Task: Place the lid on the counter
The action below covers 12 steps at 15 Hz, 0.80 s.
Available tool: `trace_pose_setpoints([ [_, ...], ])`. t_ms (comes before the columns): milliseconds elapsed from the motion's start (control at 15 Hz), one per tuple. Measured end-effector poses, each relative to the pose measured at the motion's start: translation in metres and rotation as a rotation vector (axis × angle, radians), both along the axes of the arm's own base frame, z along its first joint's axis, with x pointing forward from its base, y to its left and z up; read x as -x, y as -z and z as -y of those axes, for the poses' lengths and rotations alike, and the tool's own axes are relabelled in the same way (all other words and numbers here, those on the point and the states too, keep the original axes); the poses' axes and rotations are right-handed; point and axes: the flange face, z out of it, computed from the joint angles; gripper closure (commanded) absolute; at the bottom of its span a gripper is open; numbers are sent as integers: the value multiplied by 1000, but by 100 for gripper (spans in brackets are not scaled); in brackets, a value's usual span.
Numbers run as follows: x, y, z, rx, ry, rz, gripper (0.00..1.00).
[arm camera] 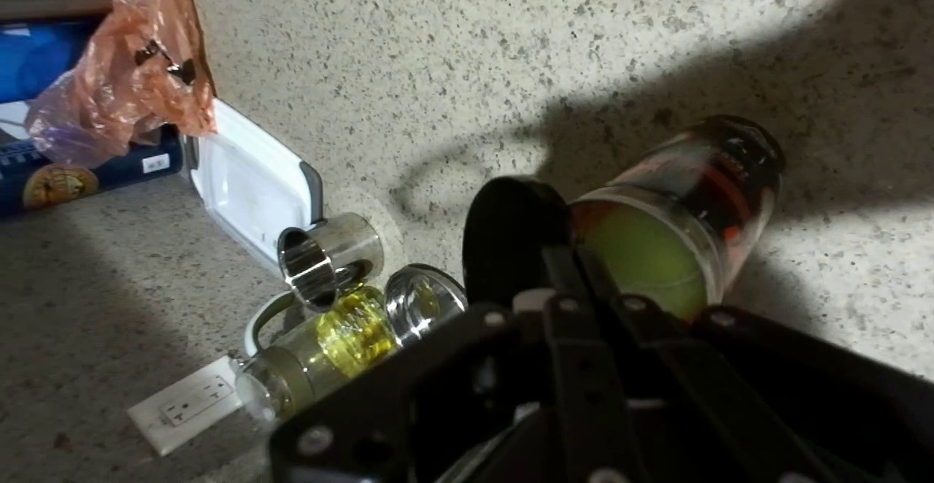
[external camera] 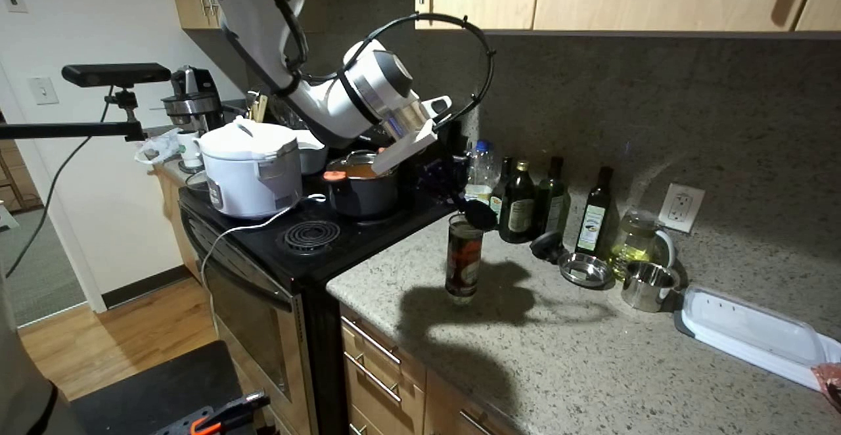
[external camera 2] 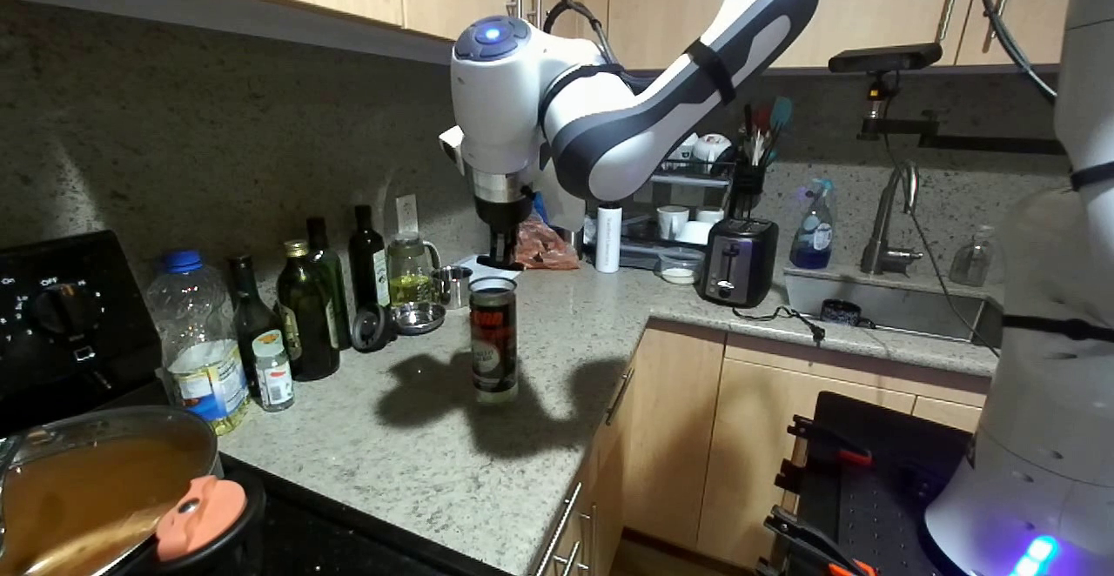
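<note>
The round flat black lid [external camera: 480, 215] is held at my fingertips above the speckled granite counter [external camera: 591, 369]. My gripper [external camera: 460, 193] is shut on the lid's edge. In the wrist view the lid [arm camera: 511, 238] shows its dark face left of the closed fingertips [arm camera: 573, 257]. In an exterior view the lid [external camera 2: 499, 264] is seen nearly edge-on below the gripper [external camera 2: 503, 241]. A tall can [external camera: 464, 264] with red and dark print stands upright and open on the counter, close to the lid. A green ball shows inside the can [arm camera: 642, 257]. Whether lid and can touch is unclear.
Dark oil bottles [external camera: 519, 208] stand by the wall. Near them are a black round object [external camera: 548, 247], a steel dish [external camera: 585, 271], a glass oil jug [external camera: 634, 244] and a steel cup [external camera: 647, 287]. A white container [external camera: 749, 330] lies right. The stove [external camera: 282, 271] bears pots.
</note>
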Motion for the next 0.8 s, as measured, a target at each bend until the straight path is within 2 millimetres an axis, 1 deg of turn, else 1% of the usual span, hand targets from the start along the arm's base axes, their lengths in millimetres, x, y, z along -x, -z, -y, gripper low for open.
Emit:
trace_pose_setpoints([
  [400,-12,-23,29,41,72,67,99],
  [600,-15,-26,45,33,110,74,99],
  [800,-18,-27,68,3,186,84,99],
])
